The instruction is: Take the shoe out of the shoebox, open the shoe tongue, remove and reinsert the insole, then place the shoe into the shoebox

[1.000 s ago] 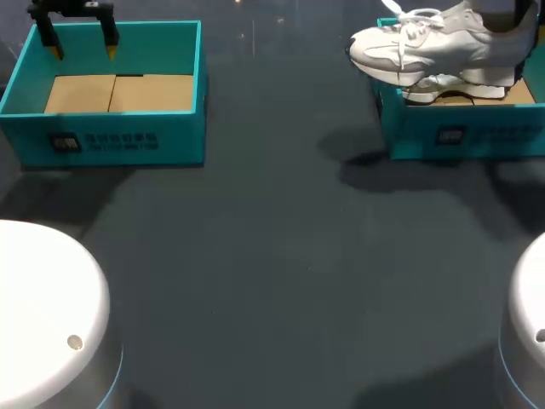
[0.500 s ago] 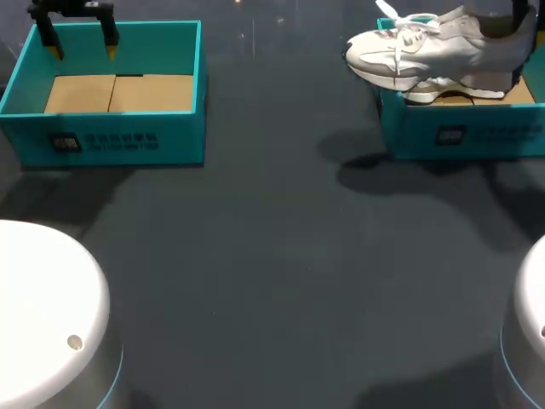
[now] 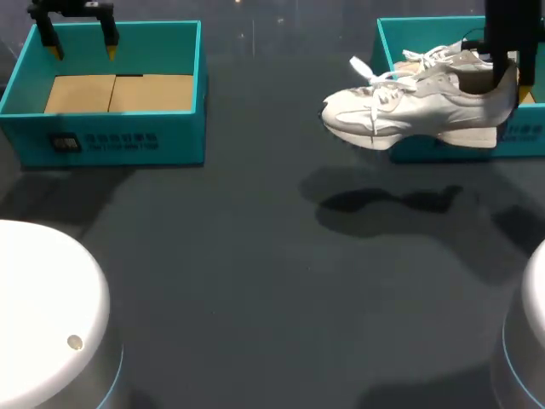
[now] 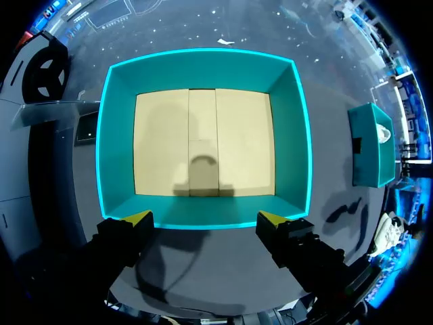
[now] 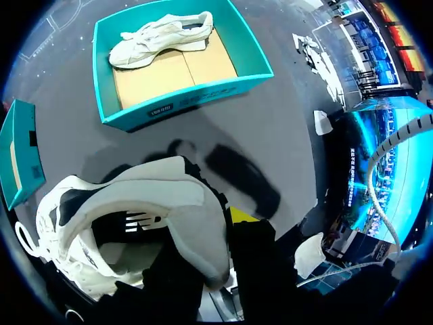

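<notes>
Your right gripper (image 5: pixel 218 238) was clamped on the heel of the white shoe (image 3: pixel 409 106). In the right wrist view one finger sat inside the heel collar; the other, with its yellow tip (image 5: pixel 243 215) showing, pressed on the outside; so the heel wall was pinched from both sides.

From the head view you had the shoe hanging clear of the table (image 3: pixel 255 256), sole down and roughly level; its toe pointed toward the middle of the table, and its heel was up against the dark right arm (image 3: pixel 511 30). It hung just in front of the right shoebox (image 3: pixel 426 20), on the near side of that box's front wall rather than inside it. Its laces (image 3: pixel 368 70) were loose, with one end sticking up near the toe; a dark shadow (image 3: pixel 383 203) lay on the table under it.

Inside the right shoebox a second shoe (image 5: pixel 162 34) stood upright on its sole along the far wall, on the brown cardboard floor; only its top showed in the head view, behind the held shoe.

Your left gripper (image 3: pixel 83 49) was well apart from all this, hovering over the left shoebox (image 3: pixel 119 141). Its fingers were spread wide; in the left wrist view the two yellow fingertips (image 4: pixel 139 218) stood apart above the near wall of that teal box, and the cardboard floor was in plain sight ahead of them.
</notes>
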Available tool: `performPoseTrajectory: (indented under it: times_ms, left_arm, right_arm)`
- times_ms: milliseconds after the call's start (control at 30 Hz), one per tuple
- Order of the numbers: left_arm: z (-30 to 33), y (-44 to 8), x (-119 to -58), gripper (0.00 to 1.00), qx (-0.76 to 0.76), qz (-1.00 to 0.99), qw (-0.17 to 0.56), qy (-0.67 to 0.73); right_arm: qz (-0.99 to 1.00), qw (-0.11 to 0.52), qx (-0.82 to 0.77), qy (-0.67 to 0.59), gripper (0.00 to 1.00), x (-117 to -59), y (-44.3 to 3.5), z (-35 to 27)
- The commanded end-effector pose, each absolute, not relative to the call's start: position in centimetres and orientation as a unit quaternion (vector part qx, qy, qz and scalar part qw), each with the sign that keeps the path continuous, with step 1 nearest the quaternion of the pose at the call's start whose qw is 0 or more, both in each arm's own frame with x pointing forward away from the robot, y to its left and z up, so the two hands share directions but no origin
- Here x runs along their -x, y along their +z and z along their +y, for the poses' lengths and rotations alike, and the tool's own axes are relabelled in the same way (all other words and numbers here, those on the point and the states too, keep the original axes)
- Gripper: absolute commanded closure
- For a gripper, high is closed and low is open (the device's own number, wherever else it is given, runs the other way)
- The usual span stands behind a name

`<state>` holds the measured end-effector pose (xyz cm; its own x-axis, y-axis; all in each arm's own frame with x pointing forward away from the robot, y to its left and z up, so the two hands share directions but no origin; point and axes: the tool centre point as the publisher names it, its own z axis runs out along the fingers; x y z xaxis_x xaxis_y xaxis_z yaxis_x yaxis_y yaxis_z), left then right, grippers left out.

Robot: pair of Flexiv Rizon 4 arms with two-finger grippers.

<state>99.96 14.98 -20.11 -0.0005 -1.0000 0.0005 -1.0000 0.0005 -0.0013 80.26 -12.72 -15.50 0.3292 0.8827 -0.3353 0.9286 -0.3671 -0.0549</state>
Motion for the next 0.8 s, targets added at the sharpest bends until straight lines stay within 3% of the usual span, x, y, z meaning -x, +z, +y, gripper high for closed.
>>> performPoseTrajectory:
  times_ms: [33,800]
  left_arm:
    - [14.99,-20.05,-99.97,0.0,0.707,0.707,0.0,0.0]
    - [14.99,-20.05,-99.97,0.0,0.707,0.707,0.0,0.0]
  right_arm:
    - [0.562,0.097,-0.81,-0.134,1.0,-77.79,-17.1,-10.25]
    - [0.565,0.103,-0.808,-0.128,1.0,-77.25,-17.63,-9.68]
